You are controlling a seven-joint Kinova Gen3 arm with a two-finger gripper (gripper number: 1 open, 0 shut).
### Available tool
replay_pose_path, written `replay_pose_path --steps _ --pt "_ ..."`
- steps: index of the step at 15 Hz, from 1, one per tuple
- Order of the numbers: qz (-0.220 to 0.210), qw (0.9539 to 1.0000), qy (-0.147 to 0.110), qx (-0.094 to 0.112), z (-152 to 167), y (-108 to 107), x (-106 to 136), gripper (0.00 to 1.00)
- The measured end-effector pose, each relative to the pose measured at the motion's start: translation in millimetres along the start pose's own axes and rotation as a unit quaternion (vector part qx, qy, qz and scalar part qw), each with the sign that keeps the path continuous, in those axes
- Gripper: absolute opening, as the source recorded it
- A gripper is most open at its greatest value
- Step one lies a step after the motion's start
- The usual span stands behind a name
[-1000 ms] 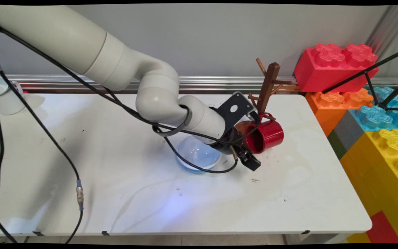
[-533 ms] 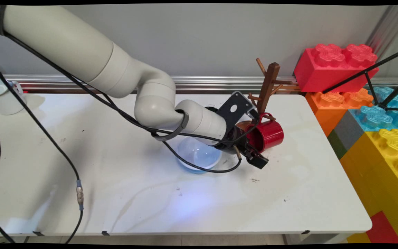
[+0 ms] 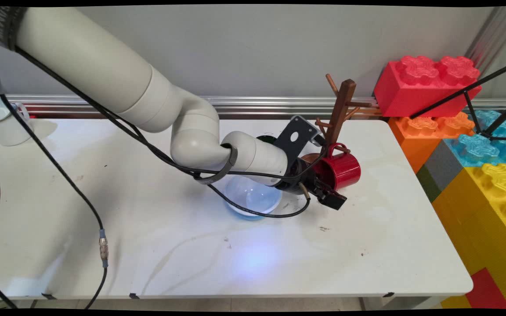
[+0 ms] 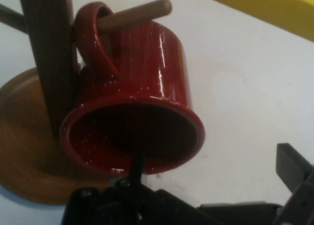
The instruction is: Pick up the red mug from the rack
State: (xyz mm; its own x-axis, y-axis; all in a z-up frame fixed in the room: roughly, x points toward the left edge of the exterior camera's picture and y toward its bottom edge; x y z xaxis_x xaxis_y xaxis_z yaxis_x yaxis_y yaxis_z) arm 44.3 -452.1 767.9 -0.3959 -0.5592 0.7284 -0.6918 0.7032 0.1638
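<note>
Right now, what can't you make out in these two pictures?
Main view: dark green thing behind the arm, only a sliver shows.
Main view: mug tree base, hidden by red mug and gripper.
Main view: white cup, cut by the left edge.
Hand view: mug tree's top, cut by the upper edge.

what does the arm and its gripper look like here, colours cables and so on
The arm is made of thick, rounded, matte light grey links with smooth elbow joints. Thin black cables hang from it and loop under the wrist, one carrying a small metal connector. A flat black bracket with a round hole sits at the wrist. The gripper is black, angular linkage with blocky fingers.
</note>
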Motion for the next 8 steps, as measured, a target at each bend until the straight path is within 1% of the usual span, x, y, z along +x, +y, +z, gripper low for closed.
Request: replay_pose_path --steps 4,8 --pt "-0.027 0.9996 0.012 -0.004 7.6 -0.5 -3.8 1.0" --pt "-0.057 0.998 0.025 -0.011 18.2 -2.4 -6.0 1.0"
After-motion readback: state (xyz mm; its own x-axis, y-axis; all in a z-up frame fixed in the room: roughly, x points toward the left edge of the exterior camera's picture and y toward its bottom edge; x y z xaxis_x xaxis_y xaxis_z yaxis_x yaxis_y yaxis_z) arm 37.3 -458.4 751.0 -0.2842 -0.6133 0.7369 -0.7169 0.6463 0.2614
